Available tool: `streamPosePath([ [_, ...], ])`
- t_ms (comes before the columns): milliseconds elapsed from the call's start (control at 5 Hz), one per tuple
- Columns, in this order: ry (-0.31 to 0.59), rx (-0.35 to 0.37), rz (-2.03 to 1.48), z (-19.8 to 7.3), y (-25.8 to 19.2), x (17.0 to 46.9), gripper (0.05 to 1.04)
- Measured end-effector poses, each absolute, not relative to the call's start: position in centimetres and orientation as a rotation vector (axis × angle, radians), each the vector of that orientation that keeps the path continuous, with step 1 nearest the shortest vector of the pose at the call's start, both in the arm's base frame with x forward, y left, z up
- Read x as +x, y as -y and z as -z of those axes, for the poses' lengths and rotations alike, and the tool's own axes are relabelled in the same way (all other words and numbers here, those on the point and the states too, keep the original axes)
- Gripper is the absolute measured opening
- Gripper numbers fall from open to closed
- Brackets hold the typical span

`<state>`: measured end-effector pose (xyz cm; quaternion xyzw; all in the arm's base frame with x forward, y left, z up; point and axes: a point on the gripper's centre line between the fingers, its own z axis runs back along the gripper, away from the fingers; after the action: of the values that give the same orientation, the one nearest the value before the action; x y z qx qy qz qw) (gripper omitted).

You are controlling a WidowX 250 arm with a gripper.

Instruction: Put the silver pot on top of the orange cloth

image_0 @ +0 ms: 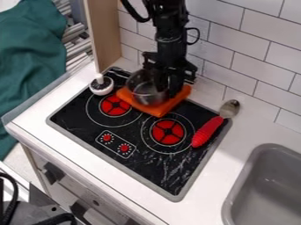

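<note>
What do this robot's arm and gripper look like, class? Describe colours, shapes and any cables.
The arm is black, with chunky, jointed segments. A thick black cable curves out on the picture's left side, and a thinner black loop sticks out on the right. The gripper is black too, with a wide, angular body. No markings can be made out.

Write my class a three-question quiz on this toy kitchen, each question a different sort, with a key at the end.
1. True or false: the spoon has its red handle at least partly over the stovetop.
2. Multiple choice: which thing does the silver pot overlap in this view?
A) the sink
B) the orange cloth
C) the control knobs
3. Short answer: how many red burners does the stovetop show?

Key: 1. True. 2. B. 3. Two.
</note>
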<state>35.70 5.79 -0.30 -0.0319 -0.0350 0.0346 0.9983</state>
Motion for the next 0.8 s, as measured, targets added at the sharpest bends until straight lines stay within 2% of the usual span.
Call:
streamPosePath([
  [200, 0.075, -0.044, -0.083, -1.2, -5.4, 34.9, 0.770],
  [400, 0.084, -0.032, -0.096, -3.5, -4.2, 33.5, 1.002],
  [600, 0.075, -0.027, -0.117, -5.9, -2.8, 31.8, 1.006],
  [800, -0.010, -0.026, -0.162, -5.6, -2.1, 29.5, 1.002],
])
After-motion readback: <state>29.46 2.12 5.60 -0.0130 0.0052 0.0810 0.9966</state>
